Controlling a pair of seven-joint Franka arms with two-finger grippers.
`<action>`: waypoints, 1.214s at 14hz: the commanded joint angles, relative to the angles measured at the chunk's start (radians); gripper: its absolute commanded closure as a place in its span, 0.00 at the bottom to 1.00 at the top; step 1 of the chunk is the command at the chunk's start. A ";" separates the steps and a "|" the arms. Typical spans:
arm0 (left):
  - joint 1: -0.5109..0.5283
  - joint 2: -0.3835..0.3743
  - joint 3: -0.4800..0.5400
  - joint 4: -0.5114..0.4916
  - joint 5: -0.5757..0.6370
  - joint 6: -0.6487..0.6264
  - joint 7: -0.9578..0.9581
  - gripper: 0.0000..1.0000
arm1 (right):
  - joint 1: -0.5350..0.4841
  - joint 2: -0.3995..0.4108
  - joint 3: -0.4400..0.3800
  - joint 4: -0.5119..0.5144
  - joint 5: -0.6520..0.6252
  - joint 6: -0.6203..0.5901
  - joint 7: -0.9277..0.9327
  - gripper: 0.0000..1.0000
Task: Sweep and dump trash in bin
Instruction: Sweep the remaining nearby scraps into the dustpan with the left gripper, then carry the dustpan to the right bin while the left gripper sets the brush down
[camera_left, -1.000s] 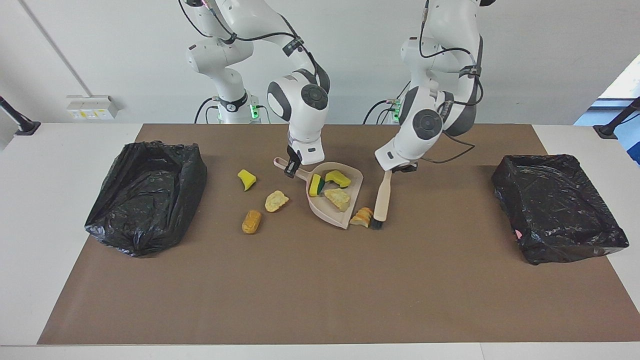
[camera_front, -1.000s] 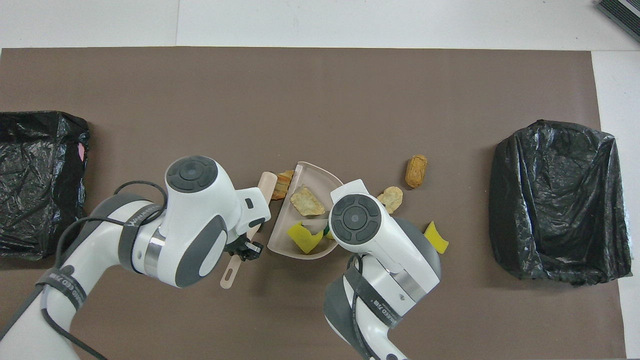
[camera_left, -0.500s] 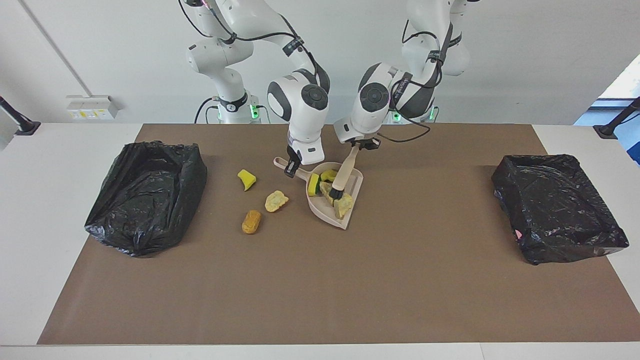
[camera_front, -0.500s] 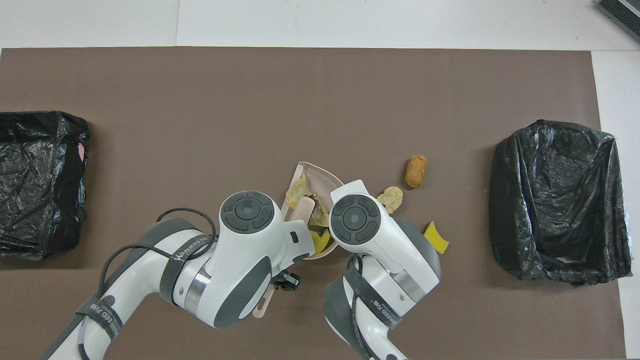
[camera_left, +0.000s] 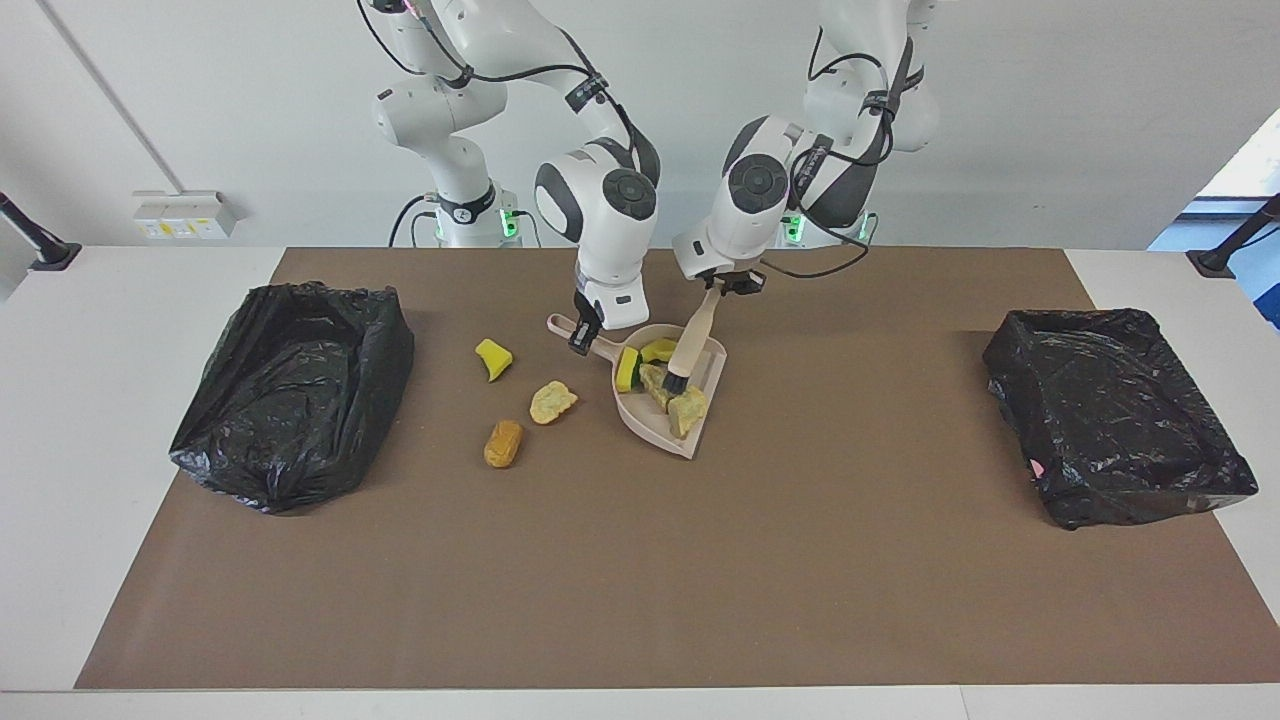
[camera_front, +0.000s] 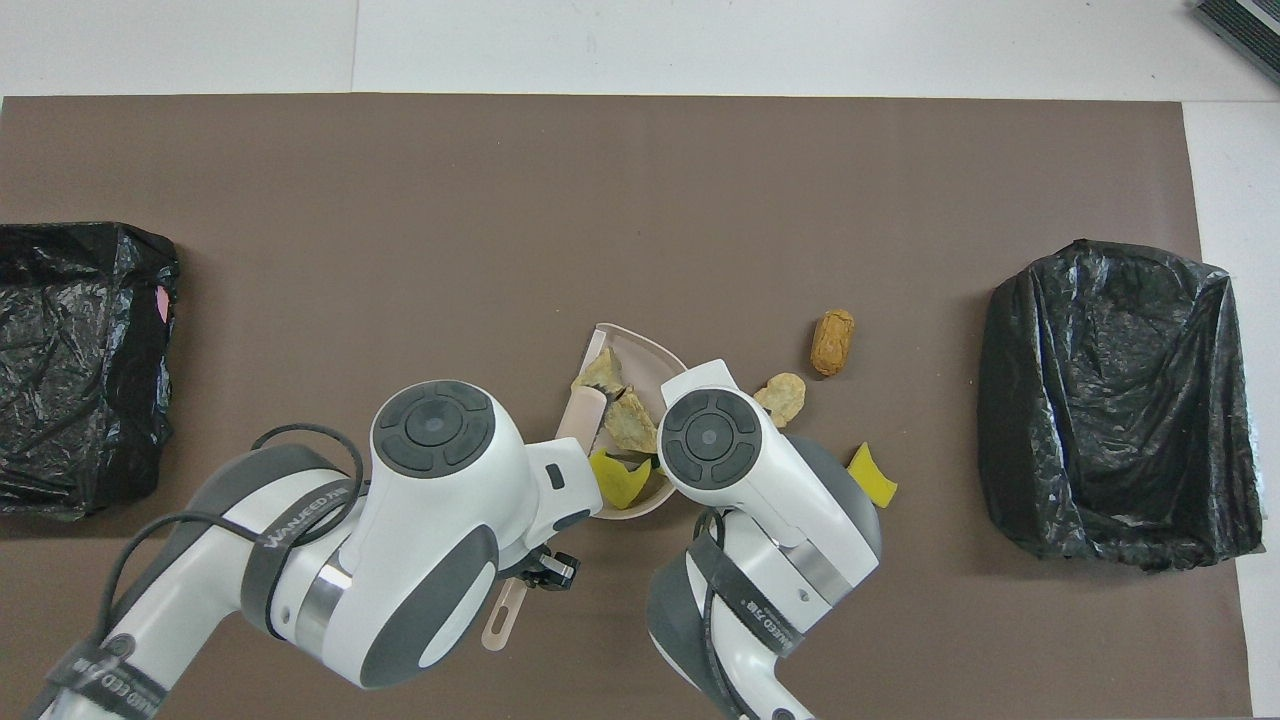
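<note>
Left gripper (camera_left: 722, 284) grips the brush (camera_left: 688, 350), bristles inside the dustpan (camera_left: 700, 370) held by the right gripper (camera_left: 583, 335); three loose trash pieces (camera_left: 552, 401) lie beside the dustpan, toward the right arm's end.

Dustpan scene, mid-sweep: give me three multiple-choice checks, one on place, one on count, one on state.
1. Where are the brush bristles?
A. In the dustpan
B. On the bare mat
C. In a bin

2. How many trash pieces lie on the mat outside the dustpan?
A. One
B. Three
C. Five

3. What grips the dustpan handle?
A. Nothing
B. Left tool
C. Right tool

Key:
1 A: the brush, held by the left tool, ends among the pieces in the dustpan.
2 B: yellow sponge chunk, tan lump and orange lump lie outside.
3 C: the right tool is clamped on it.
</note>
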 joint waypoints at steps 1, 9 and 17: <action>0.048 -0.083 -0.002 -0.031 -0.007 -0.112 -0.062 1.00 | -0.013 -0.043 0.003 -0.015 -0.002 -0.007 0.035 1.00; -0.093 -0.299 -0.020 -0.321 -0.007 0.010 -0.474 1.00 | -0.219 -0.165 -0.005 0.091 0.028 -0.205 -0.126 1.00; -0.361 -0.256 -0.021 -0.429 -0.179 0.259 -0.680 1.00 | -0.685 -0.238 -0.040 0.219 0.039 -0.401 -0.340 1.00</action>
